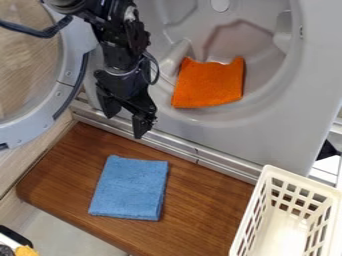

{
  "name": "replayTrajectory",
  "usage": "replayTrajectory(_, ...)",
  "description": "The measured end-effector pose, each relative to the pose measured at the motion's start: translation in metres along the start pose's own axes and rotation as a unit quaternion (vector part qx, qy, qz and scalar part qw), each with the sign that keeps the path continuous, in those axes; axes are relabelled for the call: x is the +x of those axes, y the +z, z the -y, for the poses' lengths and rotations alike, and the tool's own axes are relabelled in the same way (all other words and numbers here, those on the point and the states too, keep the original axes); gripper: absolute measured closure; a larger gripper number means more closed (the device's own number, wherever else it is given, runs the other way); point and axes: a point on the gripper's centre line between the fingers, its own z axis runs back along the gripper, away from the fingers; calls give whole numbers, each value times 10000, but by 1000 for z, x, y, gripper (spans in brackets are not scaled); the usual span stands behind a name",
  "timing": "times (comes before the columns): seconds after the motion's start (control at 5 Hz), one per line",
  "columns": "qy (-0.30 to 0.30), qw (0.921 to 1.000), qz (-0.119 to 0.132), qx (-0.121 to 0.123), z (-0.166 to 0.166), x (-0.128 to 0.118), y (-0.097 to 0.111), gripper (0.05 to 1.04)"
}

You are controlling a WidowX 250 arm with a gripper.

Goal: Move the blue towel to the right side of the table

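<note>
Wooden table [200, 210], folded blue towel [129, 187], black tool [124, 124] with fingers spread, apparently empty

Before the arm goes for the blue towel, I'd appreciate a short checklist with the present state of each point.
1. Gripper open: ok, its fingers stand apart.
2. Gripper free of any load: ok, nothing between the fingers.
3. Blue towel lying on the wooden board: ok.
4. Gripper lined up over the blue towel: not ok, it hangs by the metal strip.
5. Towel already beside the white basket: not ok, bare wood separates them.
6. Towel's underside unsnagged: cannot tell.
</note>
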Motion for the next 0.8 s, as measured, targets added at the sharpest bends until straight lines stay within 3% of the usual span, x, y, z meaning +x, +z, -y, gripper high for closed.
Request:
replayTrajectory(0.2,-14,9999,-112,-49,3,-5,-7,84)
replayTrajectory(0.4,-148,9996,-205,-148,13,-21,-28,84)
replayTrajectory(0.8,-294,9992,-31,-286,31,-52,-92,84)
